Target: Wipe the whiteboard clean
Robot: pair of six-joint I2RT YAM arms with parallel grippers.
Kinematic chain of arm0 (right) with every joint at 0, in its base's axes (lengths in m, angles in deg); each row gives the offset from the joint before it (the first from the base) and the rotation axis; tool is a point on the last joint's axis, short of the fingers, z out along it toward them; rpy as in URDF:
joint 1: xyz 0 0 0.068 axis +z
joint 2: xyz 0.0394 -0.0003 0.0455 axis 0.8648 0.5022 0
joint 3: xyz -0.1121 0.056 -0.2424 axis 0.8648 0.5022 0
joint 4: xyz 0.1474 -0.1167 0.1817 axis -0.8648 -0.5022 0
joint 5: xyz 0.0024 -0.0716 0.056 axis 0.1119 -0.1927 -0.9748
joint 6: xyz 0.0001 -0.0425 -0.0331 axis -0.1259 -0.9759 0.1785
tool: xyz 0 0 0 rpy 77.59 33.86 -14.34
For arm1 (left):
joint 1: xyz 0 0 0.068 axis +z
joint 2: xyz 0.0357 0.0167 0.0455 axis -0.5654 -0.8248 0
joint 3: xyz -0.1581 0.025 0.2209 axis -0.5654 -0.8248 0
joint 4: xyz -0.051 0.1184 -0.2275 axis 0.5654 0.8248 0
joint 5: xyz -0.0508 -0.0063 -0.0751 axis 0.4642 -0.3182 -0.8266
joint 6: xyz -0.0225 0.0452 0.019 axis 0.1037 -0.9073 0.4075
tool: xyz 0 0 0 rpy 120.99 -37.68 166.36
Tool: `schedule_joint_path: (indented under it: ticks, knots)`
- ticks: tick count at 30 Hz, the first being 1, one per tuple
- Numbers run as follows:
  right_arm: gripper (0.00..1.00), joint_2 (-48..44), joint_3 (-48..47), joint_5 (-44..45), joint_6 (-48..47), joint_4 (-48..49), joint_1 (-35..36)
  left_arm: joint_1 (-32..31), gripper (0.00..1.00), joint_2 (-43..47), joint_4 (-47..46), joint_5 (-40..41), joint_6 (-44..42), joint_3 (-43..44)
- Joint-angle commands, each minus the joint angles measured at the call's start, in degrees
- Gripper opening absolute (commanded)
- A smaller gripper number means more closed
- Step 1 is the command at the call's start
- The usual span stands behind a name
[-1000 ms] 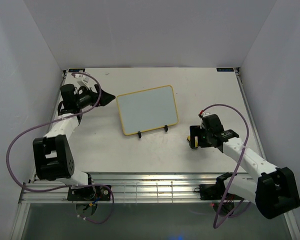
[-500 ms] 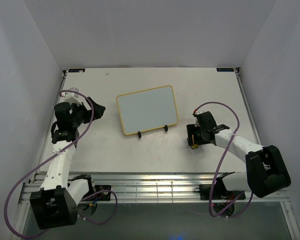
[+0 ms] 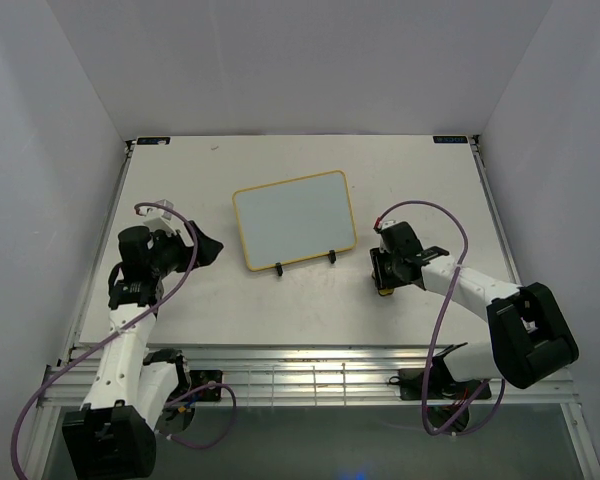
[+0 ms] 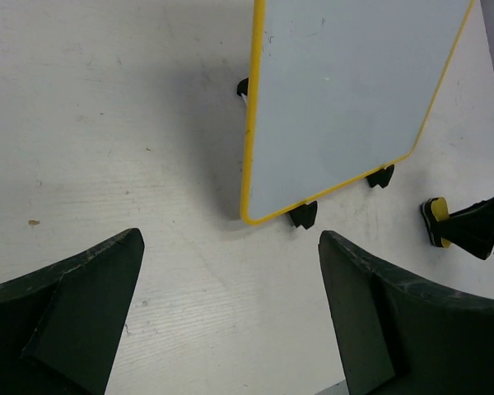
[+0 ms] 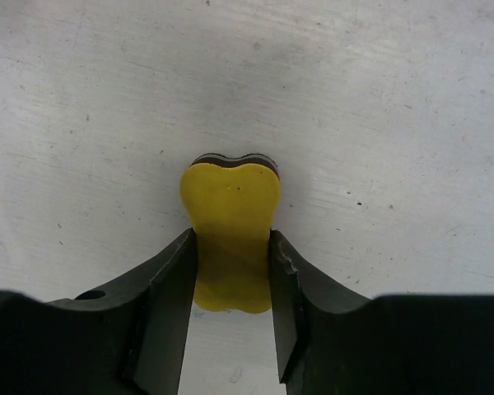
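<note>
Right gripper clenched on the yellow eraser down on the table, presumably to wipe the whiteboard, which leans mid-table on its black wire stand and looks clean; left gripper released, hovering left of it.

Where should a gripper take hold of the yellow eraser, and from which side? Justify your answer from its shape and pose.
Grip the yellow eraser at its narrowed waist, one finger on each long side, coming in from the end opposite its black pad. The inward curves seat the fingers and resist slipping lengthwise, and the pad stays uncovered. The right gripper is closed exactly there.
</note>
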Motion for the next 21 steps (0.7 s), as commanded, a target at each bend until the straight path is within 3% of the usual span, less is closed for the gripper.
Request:
schedule_joint_path:
  ticks: [1, 7, 12, 21]
  knots:
    - [0.34, 0.00, -2.19, 1.83, 0.37, 1.39, 1.43, -0.88, 0.98, 0.37, 0.27, -2.35, 0.48, 0.30]
    - [0.32, -1.75, -3.86, 2.88, 3.53, 1.04, 5.29, -4.13, 0.98, 4.93, 1.59, 3.88, 1.36, 0.47]
    - [0.32, -3.34, -10.78, 5.43, 6.87, -0.02, 14.33, -4.31, 0.98, 7.49, 1.76, 7.14, 2.15, 0.38]
    - [0.32, 11.41, -29.85, 13.77, 3.10, 8.16, 25.68, -4.40, 0.98, 8.28, 2.82, 8.81, 2.07, 1.09]
